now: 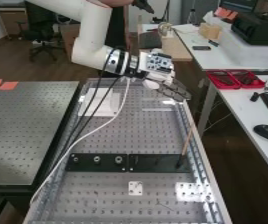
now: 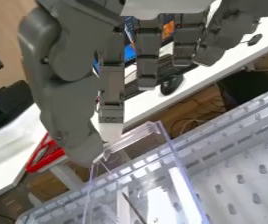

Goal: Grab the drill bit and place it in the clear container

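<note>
Plastic, the clear container [image 2: 183, 185] is cut off in the wrist view.

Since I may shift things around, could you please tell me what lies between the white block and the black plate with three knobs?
In the high view, perforated metal, crossed by a white cable and black cables.

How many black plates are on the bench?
2, side by side in the high view: the left plate, bearing three studs, and the right plate. None seems hidden.
</note>
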